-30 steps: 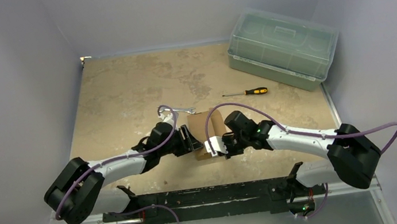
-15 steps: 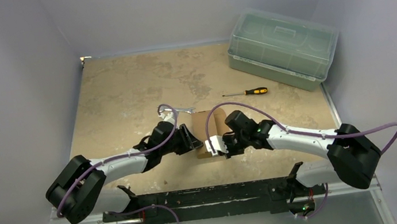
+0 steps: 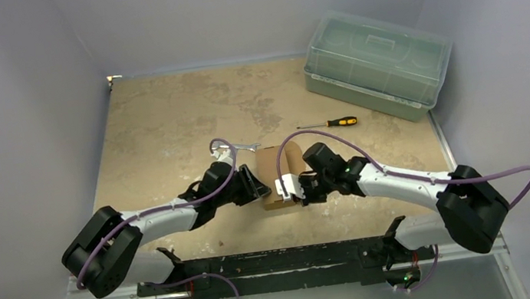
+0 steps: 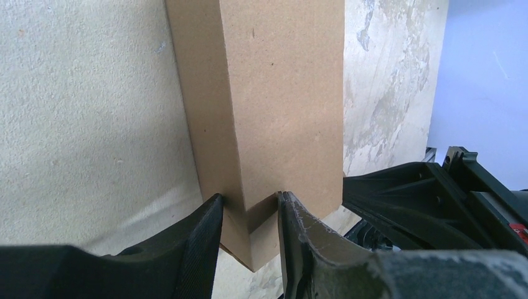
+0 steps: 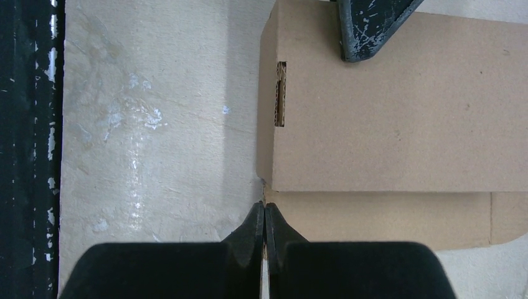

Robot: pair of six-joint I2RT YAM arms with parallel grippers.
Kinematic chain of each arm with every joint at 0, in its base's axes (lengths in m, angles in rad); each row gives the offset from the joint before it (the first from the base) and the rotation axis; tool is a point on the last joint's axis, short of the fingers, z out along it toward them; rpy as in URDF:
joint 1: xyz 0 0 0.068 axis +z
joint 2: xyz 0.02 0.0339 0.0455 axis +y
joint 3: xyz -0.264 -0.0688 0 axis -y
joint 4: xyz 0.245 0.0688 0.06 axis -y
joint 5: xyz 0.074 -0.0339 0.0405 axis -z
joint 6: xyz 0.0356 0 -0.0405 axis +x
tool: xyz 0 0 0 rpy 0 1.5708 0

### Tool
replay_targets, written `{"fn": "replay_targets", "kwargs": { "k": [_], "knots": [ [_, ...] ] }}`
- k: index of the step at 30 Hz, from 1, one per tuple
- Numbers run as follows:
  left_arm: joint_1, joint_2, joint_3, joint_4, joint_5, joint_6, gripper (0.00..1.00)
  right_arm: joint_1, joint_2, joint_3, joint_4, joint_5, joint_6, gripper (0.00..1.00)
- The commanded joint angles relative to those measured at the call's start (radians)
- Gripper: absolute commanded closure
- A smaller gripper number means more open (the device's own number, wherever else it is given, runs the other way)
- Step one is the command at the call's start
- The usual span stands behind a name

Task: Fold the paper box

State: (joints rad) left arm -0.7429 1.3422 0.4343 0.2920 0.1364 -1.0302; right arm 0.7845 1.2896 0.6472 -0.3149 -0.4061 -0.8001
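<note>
Left pincer (image 4: 249, 208): pinching the raised crease at one end of the paper box (image 4: 274, 93), clamped from both sides. Right pincer (image 5: 265, 215): pressed together on the thin edge of a flap, tips at a near corner of the box. Lies in the middle of the bench (image 3: 165, 116), closer to the near edge than the far, between the two pincers.

Looks light and thin-walled; stiff across the panels, ready to bend only along the creases, likely to skid over the bench if pushed from one side alone. Best taken at a creased edge or a flap, never mid-panel, with the opposite side braced; too hard a squeeze would probably dent or tear it. Nothing heavy to lift.

Counted: one paper box, two pincers, one screwdriver (image 3: 330, 123) and one small wrench (image 3: 245, 147) just beyond the box toward the far edge, one lidded green bin (image 3: 377, 63) at the far right corner.
</note>
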Motion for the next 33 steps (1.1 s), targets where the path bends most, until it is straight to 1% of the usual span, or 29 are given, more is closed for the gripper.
{"fn": "replay_targets", "kwargs": {
  "k": [1,8,15,33],
  "knots": [
    [-0.007,0.015,-0.006,0.016,-0.023,-0.004,0.64,-0.005,0.017,0.045,0.013,-0.013,0.023,1.00],
    [-0.007,0.031,-0.002,0.030,-0.016,-0.010,0.64,-0.006,0.032,0.056,0.015,-0.030,0.046,1.00],
    [-0.007,0.035,-0.003,0.035,-0.014,-0.011,0.64,-0.010,0.028,0.058,0.031,-0.010,0.068,1.00],
    [-0.004,0.038,-0.030,0.077,-0.025,-0.039,0.64,-0.038,0.018,0.030,0.055,-0.029,0.116,1.00]
  ]
}}
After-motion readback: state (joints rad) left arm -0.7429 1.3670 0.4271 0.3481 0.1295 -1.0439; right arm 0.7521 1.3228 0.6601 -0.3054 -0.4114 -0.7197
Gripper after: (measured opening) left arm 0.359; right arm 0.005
